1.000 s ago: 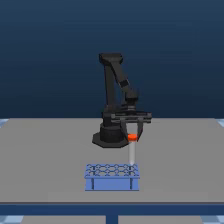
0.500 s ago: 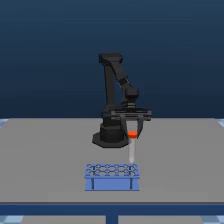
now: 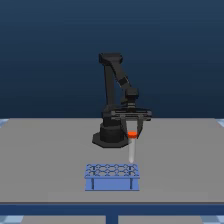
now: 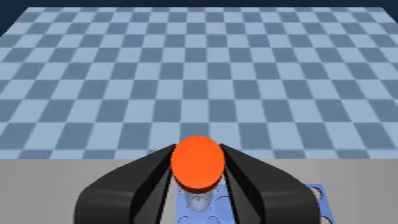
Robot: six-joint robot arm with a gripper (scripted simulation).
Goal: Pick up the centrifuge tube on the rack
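Slippage is the risk: the slim pale translucent centrifuge tube (image 3: 132, 149) is held by its orange-red cap in the black pincer (image 3: 132, 134), just above the light-blue perforated rack (image 3: 112, 177); re-snagging is possible.

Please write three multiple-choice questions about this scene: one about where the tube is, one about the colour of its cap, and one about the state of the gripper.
1. Where is the centrifuge tube?
A. lying flat on the table
B. held upright over the rack, near the end on the exterior view's right
C. behind the arm's base

2. What colour is the tube's cap?
A. green
B. white
C. orange-red

3. What is the gripper doing?
A. closed on the tube at its cap
B. open, far from the tube
C. holding the rack

Answers: 1 B, the tube hangs upright above the rack's holes; 2 C, both views show an orange-red cap; 3 A, the wrist view shows the dark fingers against both sides of the cap.
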